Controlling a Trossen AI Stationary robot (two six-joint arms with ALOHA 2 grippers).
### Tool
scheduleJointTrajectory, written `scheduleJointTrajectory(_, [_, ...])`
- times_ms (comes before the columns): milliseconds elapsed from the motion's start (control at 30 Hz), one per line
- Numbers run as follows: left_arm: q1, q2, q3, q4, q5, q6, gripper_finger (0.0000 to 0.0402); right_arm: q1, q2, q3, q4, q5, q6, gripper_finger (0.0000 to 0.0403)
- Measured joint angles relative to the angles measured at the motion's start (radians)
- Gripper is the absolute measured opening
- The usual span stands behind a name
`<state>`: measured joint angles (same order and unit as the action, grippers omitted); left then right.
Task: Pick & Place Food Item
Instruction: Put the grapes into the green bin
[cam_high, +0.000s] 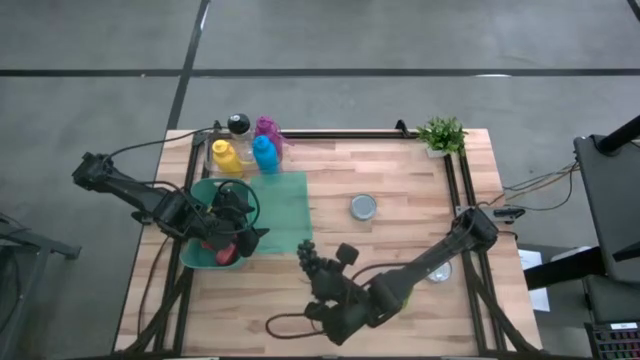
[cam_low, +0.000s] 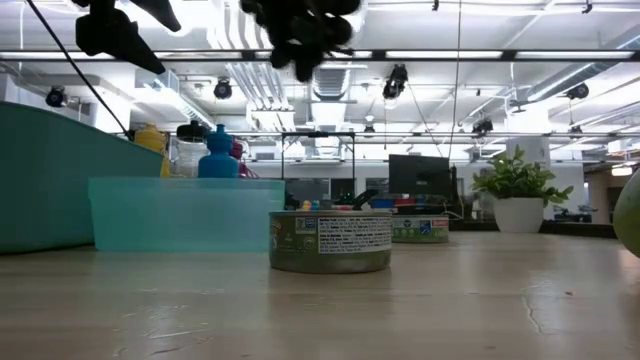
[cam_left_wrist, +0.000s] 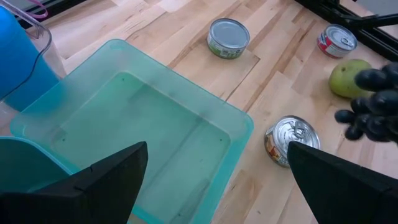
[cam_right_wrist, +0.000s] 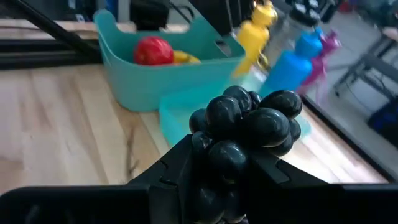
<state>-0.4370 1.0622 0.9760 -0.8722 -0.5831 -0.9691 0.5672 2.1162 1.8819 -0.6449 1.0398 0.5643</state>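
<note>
Your right gripper (cam_high: 312, 262) hangs above the desk near its front edge, arm reaching in low from the right side, fingers clamped on a bunch of dark grapes (cam_right_wrist: 249, 124); your left gripper (cam_high: 240, 215) sits over the teal bin (cam_high: 205, 255) by the left edge, jaws spread wide and holding nothing; a red apple (cam_right_wrist: 152, 50) lies inside that bin.
</note>
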Motion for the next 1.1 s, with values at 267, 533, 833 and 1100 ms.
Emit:
scheduleJointTrajectory(267, [0.0,0.0,0.0,0.0,0.0,0.0,0.0393,-0.005,0.0,-0.044,0.314,-0.051,-0.271,0.0097])
scheduleJointTrajectory(533, [0.0,0.0,0.0,0.0,0.0,0.0,0.0393,-0.025,0.0,-0.12,0.585,-0.166,-0.444,0.0097])
scheduleJointTrajectory(833, [0.0,0.0,0.0,0.0,0.0,0.0,0.0393,-0.067,0.0,-0.199,0.815,-0.374,-0.469,0.0097])
scheduleJointTrajectory(1100, [0.0,0.0,0.0,0.0,0.0,0.0,0.0393,-0.103,0.004,-0.375,1.195,-0.55,-0.52,0.0097])
